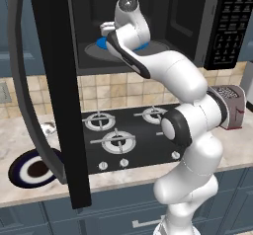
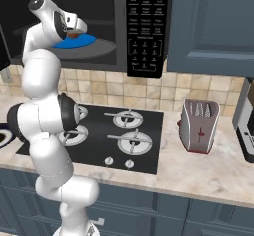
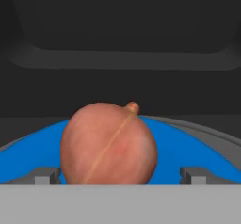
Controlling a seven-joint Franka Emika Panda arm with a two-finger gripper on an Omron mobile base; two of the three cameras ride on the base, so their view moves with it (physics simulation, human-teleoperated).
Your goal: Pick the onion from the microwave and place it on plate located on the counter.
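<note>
Figure: Gripper reaching into the open microwave to take the onion.

The onion sits on a blue disc on the grey turntable. The fingers are spread, one on each side of the onion, not yet touching it. For a sound grasp, advance until the pads flank the widest part, then close evenly. The plate waits on the counter, left of the stovetop; withdraw clear of the door.
</note>
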